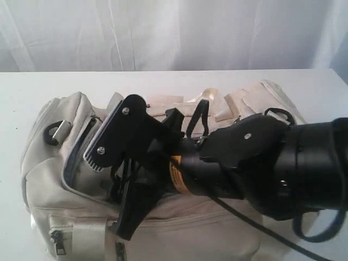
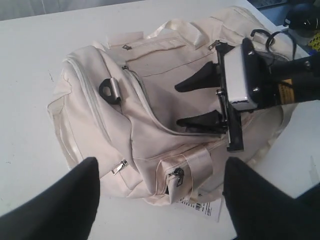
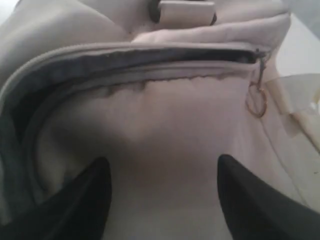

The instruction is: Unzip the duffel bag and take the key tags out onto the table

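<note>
Here our right end effector [image 2: 179,105] gapes over the bag's [image 2: 150,145] part-open zip [image 3: 150,52], left end effector [image 2: 161,165] open near the bag on the tabletop [image 2: 30,75]; key tags unseen, so we may snag lining [image 1: 72,166].

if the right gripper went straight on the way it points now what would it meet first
The right gripper would likely meet the duffel bag's cream panel beside the open zipper, not the gap; depth unclear.
</note>
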Tool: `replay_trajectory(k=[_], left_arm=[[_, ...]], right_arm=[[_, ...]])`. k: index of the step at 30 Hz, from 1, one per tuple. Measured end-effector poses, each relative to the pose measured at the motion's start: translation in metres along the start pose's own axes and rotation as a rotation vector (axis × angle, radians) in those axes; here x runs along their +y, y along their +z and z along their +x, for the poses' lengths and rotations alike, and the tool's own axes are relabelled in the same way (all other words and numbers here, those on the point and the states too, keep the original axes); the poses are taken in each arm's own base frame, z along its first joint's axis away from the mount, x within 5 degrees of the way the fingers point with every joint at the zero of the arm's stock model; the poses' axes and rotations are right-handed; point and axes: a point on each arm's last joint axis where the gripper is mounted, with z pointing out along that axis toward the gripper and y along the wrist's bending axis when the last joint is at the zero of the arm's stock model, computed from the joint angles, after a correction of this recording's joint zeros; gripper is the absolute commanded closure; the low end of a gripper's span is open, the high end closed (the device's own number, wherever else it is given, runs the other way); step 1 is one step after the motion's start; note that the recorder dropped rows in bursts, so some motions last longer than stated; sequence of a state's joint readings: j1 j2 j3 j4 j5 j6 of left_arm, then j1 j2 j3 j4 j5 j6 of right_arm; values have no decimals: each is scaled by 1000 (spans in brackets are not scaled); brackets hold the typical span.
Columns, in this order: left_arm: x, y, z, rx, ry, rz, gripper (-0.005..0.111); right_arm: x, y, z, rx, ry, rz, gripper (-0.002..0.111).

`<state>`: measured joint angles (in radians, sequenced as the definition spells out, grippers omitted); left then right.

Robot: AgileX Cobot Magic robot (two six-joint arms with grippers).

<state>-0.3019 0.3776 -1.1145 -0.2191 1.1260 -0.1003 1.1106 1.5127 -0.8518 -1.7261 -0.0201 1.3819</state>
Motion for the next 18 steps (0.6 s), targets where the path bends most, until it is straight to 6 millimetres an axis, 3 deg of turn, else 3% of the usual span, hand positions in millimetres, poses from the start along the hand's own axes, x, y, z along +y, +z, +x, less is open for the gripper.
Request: replay_trajectory(k=[6,11,14,18], left_arm=[[0,0,0,0,0,0,35],[0,0,0,0,11,0,35],[0,0,0,0,23,0,35],[0,0,0,0,27,0,35]], right_arm=[[7,25,3,31,40,-82,49],[3,43,2,52,40,-53,51],[-1,53,5,77,36,-5,58],[-6,66,11,114,26,58,81]])
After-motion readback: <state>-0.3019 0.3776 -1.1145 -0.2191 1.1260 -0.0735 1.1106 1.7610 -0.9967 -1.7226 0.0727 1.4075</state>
